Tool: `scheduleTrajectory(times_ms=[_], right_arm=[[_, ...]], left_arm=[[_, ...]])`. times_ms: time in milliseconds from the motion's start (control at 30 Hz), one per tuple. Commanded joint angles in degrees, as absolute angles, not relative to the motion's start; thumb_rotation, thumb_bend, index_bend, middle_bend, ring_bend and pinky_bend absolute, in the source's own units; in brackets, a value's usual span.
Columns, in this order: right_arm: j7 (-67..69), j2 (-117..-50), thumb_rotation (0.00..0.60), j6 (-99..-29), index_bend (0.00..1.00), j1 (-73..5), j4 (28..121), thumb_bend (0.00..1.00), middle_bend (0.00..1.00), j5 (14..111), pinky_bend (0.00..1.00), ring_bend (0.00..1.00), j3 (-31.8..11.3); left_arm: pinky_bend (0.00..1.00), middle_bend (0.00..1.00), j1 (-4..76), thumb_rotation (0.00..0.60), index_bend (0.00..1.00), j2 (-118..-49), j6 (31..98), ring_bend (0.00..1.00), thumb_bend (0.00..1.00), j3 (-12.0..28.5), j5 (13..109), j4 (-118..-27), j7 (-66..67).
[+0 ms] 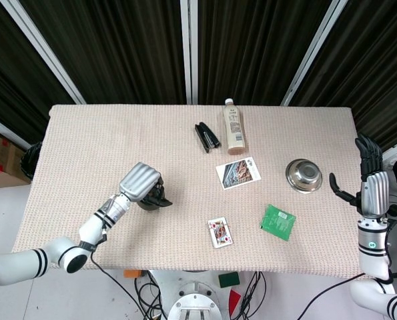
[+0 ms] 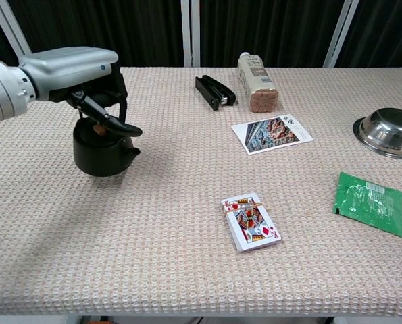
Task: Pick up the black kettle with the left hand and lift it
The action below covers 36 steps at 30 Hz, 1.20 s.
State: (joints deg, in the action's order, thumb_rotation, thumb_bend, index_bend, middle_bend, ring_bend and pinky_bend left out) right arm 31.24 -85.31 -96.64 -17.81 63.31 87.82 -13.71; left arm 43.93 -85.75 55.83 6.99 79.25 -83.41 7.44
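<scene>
The black kettle (image 2: 103, 154) is round and squat, with a spout pointing right, and it stands at the left of the table. My left hand (image 2: 79, 67) reaches over it nearly level from the left, its fingers curled around the handle on top. In the head view this left hand (image 1: 139, 181) covers most of the kettle (image 1: 153, 201). Whether the kettle's base touches the cloth I cannot tell. My right hand (image 1: 371, 190) is held upright beyond the table's right edge, fingers spread and holding nothing.
A lying bottle (image 2: 257, 81) and a black folded tool (image 2: 215, 92) are at the back. A picture card (image 2: 271, 133), a deck of playing cards (image 2: 250, 221), a green packet (image 2: 369, 201) and a steel bowl (image 2: 388, 131) lie to the right.
</scene>
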Motion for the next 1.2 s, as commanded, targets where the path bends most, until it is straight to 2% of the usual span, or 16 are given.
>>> scheduleTrajectory(times_ms=[33, 233, 700, 867, 1000, 1200], right_arm=[[31.2, -85.5, 0.6, -96.4, 0.0, -17.9, 63.2, 0.35, 0.0, 87.8, 0.01, 0.0, -13.6], [31.1, -85.8, 0.6, -96.1, 0.0, -18.0, 62.8, 0.35, 0.0, 87.9, 0.01, 0.0, -13.4], [30.6, -86.1, 0.6, -95.6, 0.0, -18.1, 62.6, 0.34, 0.0, 88.0, 0.01, 0.0, -13.1], [30.6, -86.2, 0.6, -95.5, 0.0, -18.2, 62.5, 0.33, 0.0, 88.0, 0.01, 0.0, -13.0], [30.5, -86.2, 0.6, -95.6, 0.0, -18.3, 62.5, 0.33, 0.0, 88.1, 0.01, 0.0, -13.0], [30.5, -86.3, 0.6, -95.5, 0.0, -18.2, 62.4, 0.33, 0.0, 88.0, 0.01, 0.0, -13.0]], left_arm=[[0.72, 1.0, 43.8, 0.312, 1.0, -86.2, 56.4, 1.0, 0.0, 7.2, 79.6, -82.7, 6.2], [0.72, 1.0, 43.4, 0.278, 1.0, -87.5, 57.7, 1.0, 0.01, 7.4, 80.2, -80.6, 3.9], [0.73, 1.0, 43.2, 0.282, 1.0, -88.5, 59.1, 1.0, 0.16, 7.3, 82.1, -78.0, 0.1], [0.73, 1.0, 43.1, 0.277, 1.0, -88.6, 59.3, 1.0, 0.18, 7.3, 82.2, -77.3, -0.6], [0.73, 1.0, 43.0, 0.294, 1.0, -89.0, 59.8, 1.0, 0.21, 7.4, 82.3, -76.8, -0.7], [0.75, 1.0, 42.9, 0.378, 1.0, -89.3, 60.1, 1.0, 0.29, 7.4, 82.6, -76.2, -1.7]])
